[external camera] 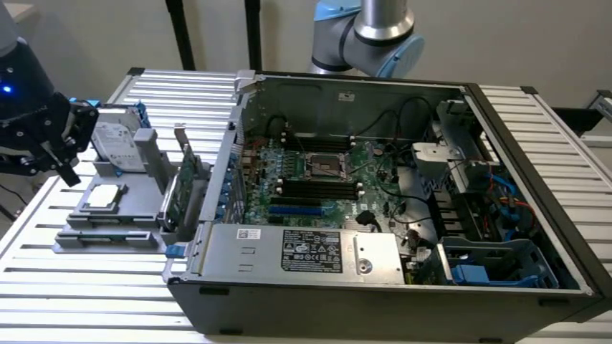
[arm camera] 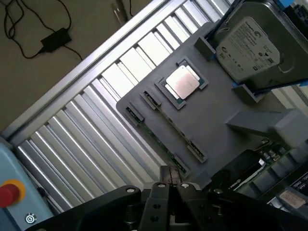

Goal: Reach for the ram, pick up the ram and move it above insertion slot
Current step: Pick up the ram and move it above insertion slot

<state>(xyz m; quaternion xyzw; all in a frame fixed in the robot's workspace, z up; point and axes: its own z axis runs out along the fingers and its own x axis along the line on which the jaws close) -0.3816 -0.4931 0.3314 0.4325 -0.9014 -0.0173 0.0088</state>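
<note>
The ram (arm camera: 171,126) — a long, thin, dull-green stick — lies flat in a slot of the grey holder (arm camera: 216,98), beside a square silver processor (arm camera: 183,82). The gripper (arm camera: 169,173) (fingertips pressed together) hovers near the ram's end.

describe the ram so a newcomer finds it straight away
At the exterior view's left, beside the open computer case, sits a grey tray. The ram lies in its long slot beside the square silver processor, a long thin strip unlike the boxy labelled hard drive.
</note>
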